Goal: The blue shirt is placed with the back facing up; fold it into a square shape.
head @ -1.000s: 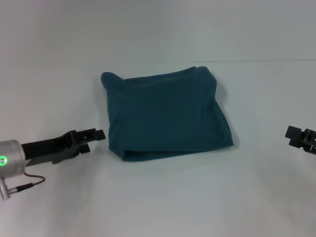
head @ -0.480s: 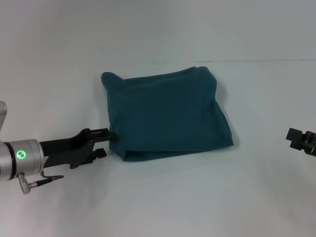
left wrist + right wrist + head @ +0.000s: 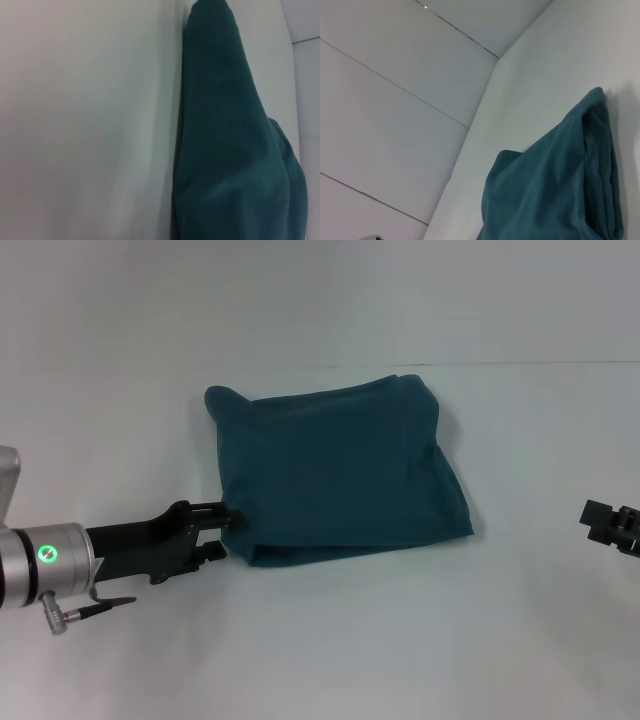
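The blue shirt [image 3: 340, 475] lies folded into a rough rectangle in the middle of the white table [image 3: 330, 650], plain side up, with a small lobe sticking out at its far left corner. My left gripper [image 3: 226, 533] reaches in from the left, low over the table. Its fingers stand open at the shirt's near left corner, the upper fingertip touching the cloth edge. The left wrist view shows the shirt [image 3: 230, 150] close up, lying beside bare table. My right gripper [image 3: 610, 523] stays at the right edge, well away from the shirt [image 3: 550, 195].
The white table runs back to a pale wall [image 3: 320, 300] behind the shirt. Wall panels and a corner seam [image 3: 470, 75] show in the right wrist view. Nothing else lies on the table.
My left gripper has moved slightly right, from just left of the shirt to its near left corner. The shirt and the right gripper have hardly moved.
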{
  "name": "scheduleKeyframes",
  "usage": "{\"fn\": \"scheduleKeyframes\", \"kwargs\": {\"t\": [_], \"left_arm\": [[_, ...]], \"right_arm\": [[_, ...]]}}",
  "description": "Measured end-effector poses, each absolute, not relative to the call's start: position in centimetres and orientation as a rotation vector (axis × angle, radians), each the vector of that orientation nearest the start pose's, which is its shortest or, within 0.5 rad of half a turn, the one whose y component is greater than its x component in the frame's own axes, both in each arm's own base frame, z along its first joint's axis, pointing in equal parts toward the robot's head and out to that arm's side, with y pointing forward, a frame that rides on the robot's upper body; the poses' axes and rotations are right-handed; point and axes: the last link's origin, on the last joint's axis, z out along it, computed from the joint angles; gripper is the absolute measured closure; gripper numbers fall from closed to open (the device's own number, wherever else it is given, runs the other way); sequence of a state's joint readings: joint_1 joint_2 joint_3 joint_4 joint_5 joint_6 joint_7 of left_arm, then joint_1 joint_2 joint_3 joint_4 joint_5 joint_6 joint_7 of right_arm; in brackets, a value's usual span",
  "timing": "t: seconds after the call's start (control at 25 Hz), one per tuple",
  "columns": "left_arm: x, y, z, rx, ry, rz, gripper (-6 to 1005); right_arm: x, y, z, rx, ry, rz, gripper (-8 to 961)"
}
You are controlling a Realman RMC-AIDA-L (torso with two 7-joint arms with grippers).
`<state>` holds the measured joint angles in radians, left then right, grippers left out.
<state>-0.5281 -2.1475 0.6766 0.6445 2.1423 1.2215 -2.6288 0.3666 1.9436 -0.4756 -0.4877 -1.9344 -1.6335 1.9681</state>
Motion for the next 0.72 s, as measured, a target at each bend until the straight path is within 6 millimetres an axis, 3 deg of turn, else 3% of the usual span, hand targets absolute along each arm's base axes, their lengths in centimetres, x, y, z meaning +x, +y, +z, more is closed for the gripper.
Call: {"fn": "scheduleKeyframes", "kwargs": {"t": [0.4,0.72], "left_arm": [[-29.36,34.39,-3.22,2.019,2.535,0.817,491],[-29.11,34.17,-3.31,2.015,2.512,0.8,826]], "right_arm": [[34.09,28.34,5.74,-2.141,1.684,1.047,55],[34.13,28.34,5.79,-2.136,1.684,1.049,55]]}}
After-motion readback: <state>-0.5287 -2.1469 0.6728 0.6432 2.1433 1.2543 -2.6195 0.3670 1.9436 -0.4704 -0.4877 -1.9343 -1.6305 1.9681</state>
